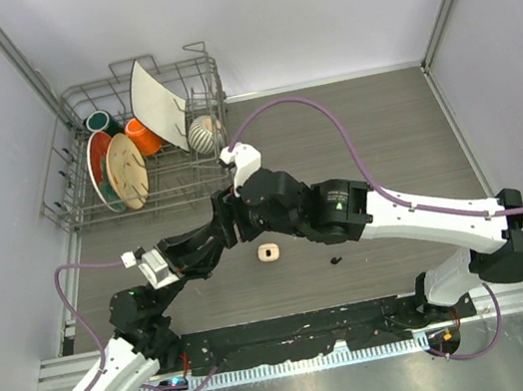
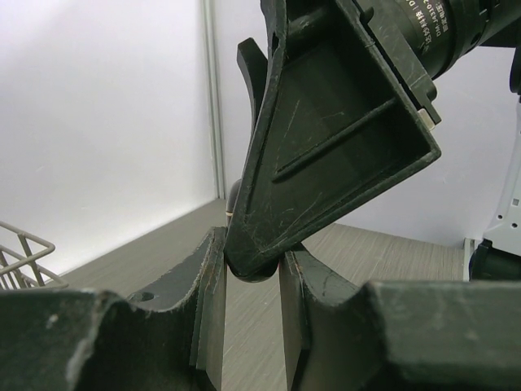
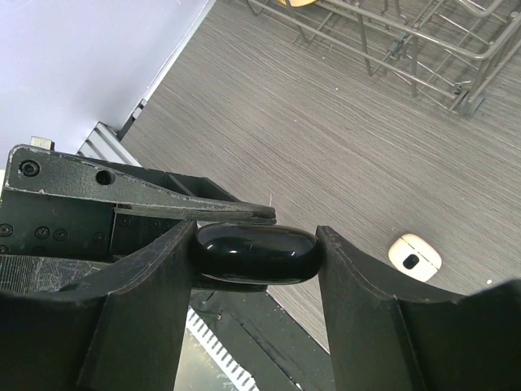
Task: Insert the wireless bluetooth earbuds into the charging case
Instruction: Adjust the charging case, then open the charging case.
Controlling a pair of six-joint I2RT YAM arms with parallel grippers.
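Pinched end to end between the half-spread jaws of the right gripper (image 3: pixel 256 244), a glossy black case (image 3: pixel 254 254) hangs above the table (image 3: pixel 326 130). The left gripper (image 2: pixel 252 277) meets it there, jaws nearly pressed together on the case's edge. Below, a cream case (image 3: pixel 415 257) lies on the wood with one tiny black earbud (image 1: pixel 335 260) near it toward the right arm's base, and a rack (image 1: pixel 146 145) of dishes stands at the far left corner
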